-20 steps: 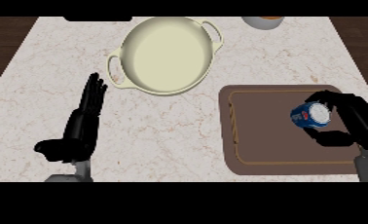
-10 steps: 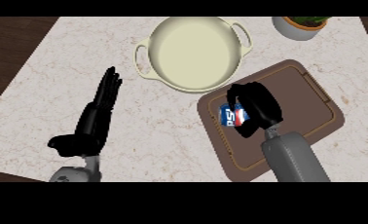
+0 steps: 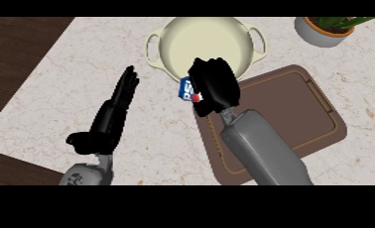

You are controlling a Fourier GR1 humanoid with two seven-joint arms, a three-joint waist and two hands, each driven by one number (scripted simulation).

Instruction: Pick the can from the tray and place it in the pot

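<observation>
- I see my right hand (image 3: pixel 214 85) curled round the can (image 3: pixel 188 89), with its fingers wrapped over the can's right side so that only a strip of blue, white and a touch of red shows at the hand's left.
- The can is off the tray (image 3: pixel 307 118) and held up at the near rim of the pot (image 3: pixel 207 43), partly over that rim and partly over the counter (image 3: pixel 66 73) just in front of it.
- I cannot tell whether the can is upright or tilted, since the hand hides most of it.
- The pot is cream, with a handle on each side, and sits close to the far edge of the counter, a little right of the middle.
- The tray is brown, lies toward the counter's right near corner, and my right forearm crosses its left part.
- My left hand (image 3: pixel 110 115) rests open near the counter's left near corner, fingers straight and pointing away from me, holding nothing.
- A potted plant (image 3: pixel 327 28) stands at the far right corner of the counter, well apart from the pot.
</observation>
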